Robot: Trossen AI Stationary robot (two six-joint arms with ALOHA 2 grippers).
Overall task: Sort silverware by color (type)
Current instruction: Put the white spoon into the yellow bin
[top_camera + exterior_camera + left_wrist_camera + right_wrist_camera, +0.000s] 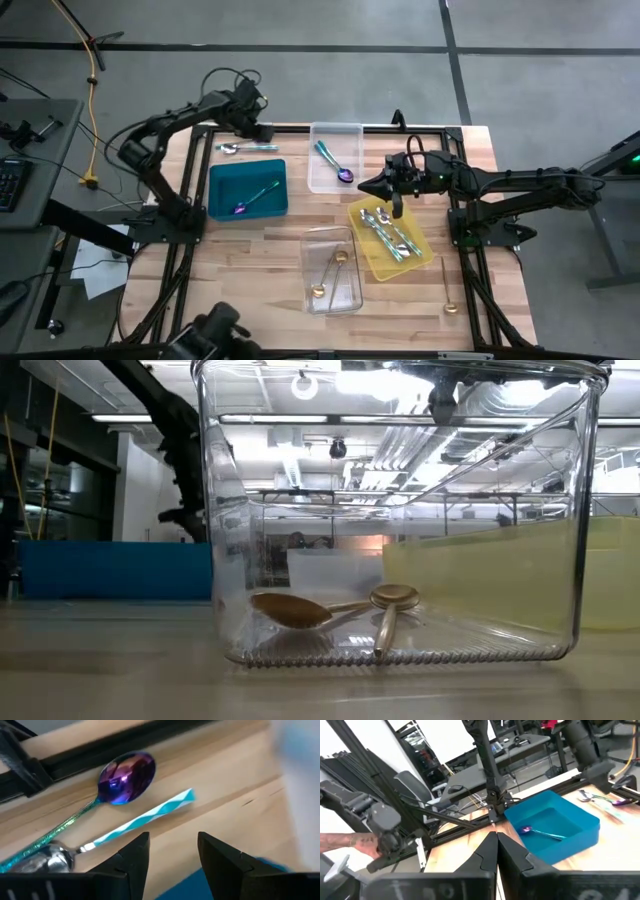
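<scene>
My left gripper point(172, 851) is open and hovers at the table's far left, just above two spoons that lie flat on the wood: an iridescent purple-blue spoon point(125, 777) and a silver spoon with a teal striped handle point(142, 818). In the high view this pair point(237, 148) lies just beyond the teal tray point(222, 175). My right gripper point(368, 185) is shut and empty, in the air between the far clear tray point(335, 128) and the yellow tray point(362, 212). Its fingers point(496, 851) point toward the teal tray point(580, 832).
The teal tray holds one purple spoon point(255, 197). The far clear tray holds a teal-and-purple spoon point(334, 163). Silver pieces point(388, 232) lie in the yellow tray. Gold spoons point(300, 610) lie in the near clear tray point(350, 295). A gold spoon point(448, 292) lies on the wood at the near right.
</scene>
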